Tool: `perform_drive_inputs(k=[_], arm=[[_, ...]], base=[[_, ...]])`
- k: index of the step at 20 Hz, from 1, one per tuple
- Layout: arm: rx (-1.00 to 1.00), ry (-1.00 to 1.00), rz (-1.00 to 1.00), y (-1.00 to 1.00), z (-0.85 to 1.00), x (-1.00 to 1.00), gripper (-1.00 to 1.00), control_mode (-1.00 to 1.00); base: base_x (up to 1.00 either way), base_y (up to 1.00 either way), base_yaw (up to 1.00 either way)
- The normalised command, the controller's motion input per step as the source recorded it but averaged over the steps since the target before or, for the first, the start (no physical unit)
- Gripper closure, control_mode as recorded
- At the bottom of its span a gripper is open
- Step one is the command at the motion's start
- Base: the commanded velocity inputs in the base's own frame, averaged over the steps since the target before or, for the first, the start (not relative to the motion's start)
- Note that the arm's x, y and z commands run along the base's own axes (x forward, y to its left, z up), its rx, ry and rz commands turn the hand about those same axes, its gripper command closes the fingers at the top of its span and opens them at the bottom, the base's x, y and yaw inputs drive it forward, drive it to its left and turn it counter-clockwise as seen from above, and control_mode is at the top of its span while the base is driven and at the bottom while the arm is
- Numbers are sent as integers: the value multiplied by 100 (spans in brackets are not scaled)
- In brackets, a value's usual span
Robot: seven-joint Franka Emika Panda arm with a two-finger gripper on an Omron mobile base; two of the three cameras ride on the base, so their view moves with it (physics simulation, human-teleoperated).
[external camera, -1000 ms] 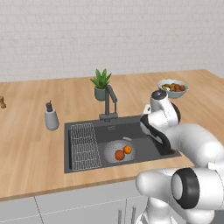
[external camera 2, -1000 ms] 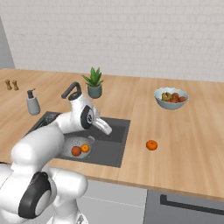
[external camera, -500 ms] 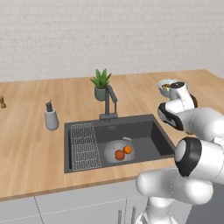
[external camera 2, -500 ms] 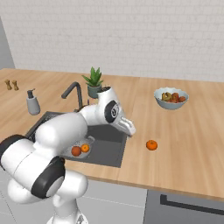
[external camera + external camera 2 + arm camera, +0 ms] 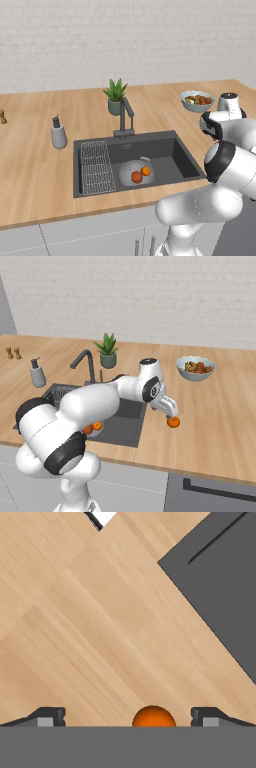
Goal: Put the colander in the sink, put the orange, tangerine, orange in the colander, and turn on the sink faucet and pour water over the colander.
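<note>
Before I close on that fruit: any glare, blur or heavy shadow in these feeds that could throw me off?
Hand view: sharp and evenly lit, no glare; the round orange fruit sits cut off by the bottom edge between the open dark fingers. Right base view: soft but readable, the white arm hides part of the dark grey rectangular sink. Left base view: flat light, only faint shadow inside the round grey perforated colander.

The white arm reaches out to the right of its base, bending at the elbow so the forearm slants down toward the wooden counter (image 5: 220, 421). The wrist points the gripper (image 5: 171, 415) downward, right above a small orange fruit (image 5: 173, 422). In the hand view the gripper (image 5: 128, 717) has its jaws spread wide, one dark fingertip (image 5: 50, 716) on each side, with the fruit (image 5: 153, 716) sitting between them, touching neither.
</note>
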Motion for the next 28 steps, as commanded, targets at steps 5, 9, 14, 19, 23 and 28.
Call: perform_drive_inputs(k=[5,9,14,19,23,28], arm=[[0,0,2,-21,-25,0,-100,-100],[0,0,3,-9,-29,5,-100,-100],[0,0,7,-1,-29,24,-100,-100],[0,0,7,-2,-26,36,-100,-100],[0,0,2,-29,-26,41,-100,-100],[0,0,0,-33,-28,37,-100,-100]], base=[[0,0,0],[0,0,0],[0,0,0],[0,0,0],[0,0,0],[0,0,0]])
